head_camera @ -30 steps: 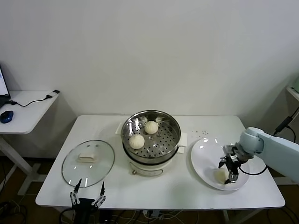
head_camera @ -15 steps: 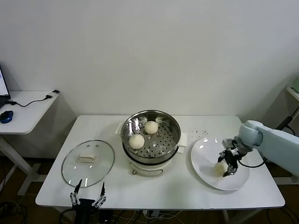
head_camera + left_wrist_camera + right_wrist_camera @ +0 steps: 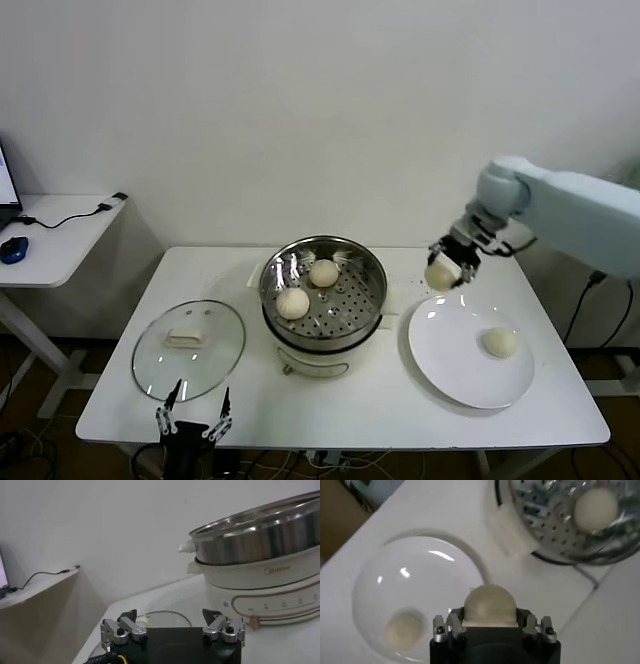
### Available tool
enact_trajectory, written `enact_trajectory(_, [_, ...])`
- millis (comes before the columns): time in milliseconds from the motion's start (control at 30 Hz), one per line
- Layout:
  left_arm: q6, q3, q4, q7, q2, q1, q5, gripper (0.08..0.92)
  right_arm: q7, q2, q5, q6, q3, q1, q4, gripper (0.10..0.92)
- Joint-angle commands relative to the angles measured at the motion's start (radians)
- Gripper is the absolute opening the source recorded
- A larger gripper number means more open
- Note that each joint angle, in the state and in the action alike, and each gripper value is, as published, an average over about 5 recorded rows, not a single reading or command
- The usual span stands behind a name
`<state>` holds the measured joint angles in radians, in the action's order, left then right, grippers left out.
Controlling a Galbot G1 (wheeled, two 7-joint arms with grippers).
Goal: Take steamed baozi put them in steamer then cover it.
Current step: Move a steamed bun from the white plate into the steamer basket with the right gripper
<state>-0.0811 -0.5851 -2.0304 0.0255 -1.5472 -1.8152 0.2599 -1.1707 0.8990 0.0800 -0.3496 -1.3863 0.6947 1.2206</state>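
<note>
White table, holding: one steamer, a shiny steel basket with a perforated floor on a white cooker base, set at the table's middle; two buns in the steamer, one toward the back, one toward the robot's left front, apart from each other. One glass lid with metal rim and white handle, lying flat on the table to the left of the steamer, apart from it. One white plate on the right side of the table, beside the steamer, carrying one bun on the plate near its far right part. Right gripper: raised above the table, over the gap between the plate's far edge and the steamer, its fingers closed on a held bun; the right wrist view shows that bun seated between the fingers with the plate below. Left gripper: low at the table's near edge in front of the lid, fingers spread wide and holding nothing; whether it touches the table edge cannot be made out. Side desk at far left with a blue mouse and a cable.
</note>
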Motion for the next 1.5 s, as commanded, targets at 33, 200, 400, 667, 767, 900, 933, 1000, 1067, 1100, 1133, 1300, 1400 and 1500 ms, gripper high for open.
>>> enact_trajectory(33, [0.003,-0.003,0.0,0.0,0.005,-0.007,-0.007,0.823,0.006,0.287,-0.081,-0.258,-0.033,0.132,-0.006,0.67])
enact_trajectory(200, [0.006,-0.011,0.0,0.0,0.01,-0.009,-0.018,0.823,0.013,0.365,-0.171,-0.284,0.015,0.016,0.013,0.67])
enact_trajectory(400, [0.013,-0.015,-0.002,0.0,0.011,-0.002,-0.022,0.823,0.019,0.422,-0.258,-0.314,0.034,-0.106,0.018,0.67])
enact_trajectory(667, [0.017,-0.016,0.001,-0.001,0.011,0.0,-0.044,0.823,0.023,0.439,-0.274,-0.333,0.024,-0.173,0.041,0.67])
enact_trajectory(767, [0.017,-0.017,0.001,-0.003,0.013,-0.001,-0.062,0.823,0.022,0.437,-0.275,-0.334,0.019,-0.185,0.045,0.67])
enact_trajectory(900, [0.016,-0.019,0.004,-0.003,0.013,-0.002,-0.069,0.823,0.022,0.435,-0.273,-0.333,0.015,-0.191,0.045,0.67])
enact_trajectory(933, [0.015,-0.019,0.005,-0.003,0.012,-0.003,-0.069,0.823,0.022,0.434,-0.271,-0.333,0.015,-0.192,0.046,0.67])
enact_trajectory(1000, [0.014,-0.019,0.007,-0.003,0.012,-0.005,-0.07,0.823,0.023,0.434,-0.267,-0.332,0.015,-0.193,0.046,0.67])
enact_trajectory(1067, [0.014,-0.02,0.009,-0.003,0.012,-0.005,-0.07,0.823,0.023,0.433,-0.265,-0.332,0.016,-0.194,0.045,0.67])
enact_trajectory(1100, [0.014,-0.021,0.01,-0.003,0.013,-0.005,-0.07,0.823,0.024,0.433,-0.264,-0.331,0.016,-0.194,0.044,0.671])
enact_trajectory(1133, [0.014,-0.021,0.01,-0.003,0.013,-0.004,-0.07,0.823,0.026,0.433,-0.263,-0.331,0.016,-0.194,0.043,0.672])
enact_trajectory(1300, [0.018,-0.02,0.01,-0.003,0.014,0.003,-0.069,0.823,0.018,0.428,-0.256,-0.332,0.018,-0.187,0.042,0.726])
enact_trajectory(1400, [0.02,-0.017,0.011,-0.002,0.012,0.007,-0.066,0.823,0.009,0.42,-0.255,-0.338,0.026,-0.182,0.043,0.794])
enact_trajectory(1500, [0.021,-0.014,0.013,-0.002,0.011,0.008,-0.064,0.823,0.004,0.409,-0.263,-0.354,0.042,-0.173,0.038,0.819])
